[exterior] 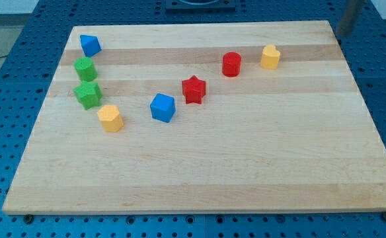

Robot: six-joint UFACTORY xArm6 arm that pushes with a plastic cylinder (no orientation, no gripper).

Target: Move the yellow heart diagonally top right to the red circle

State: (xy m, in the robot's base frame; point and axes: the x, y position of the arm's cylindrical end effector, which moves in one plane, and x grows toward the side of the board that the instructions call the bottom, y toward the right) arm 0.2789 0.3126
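The yellow heart (pixel 270 57) sits near the view's top right, just to the right of and slightly above the red circle (pixel 231 65), with a small gap between them. My tip (pixel 343 33) is at the board's top right corner, off to the right of the yellow heart and touching no block. The dark rod runs up out of the view's top edge.
A red star (pixel 193 90) and a blue cube (pixel 162 108) lie mid-board. A second yellow block (pixel 110 118), a green star (pixel 87 94), a green circle (pixel 85 69) and a blue triangle (pixel 90 45) are grouped at the left. The wooden board (pixel 246 172) rests on a blue perforated table.
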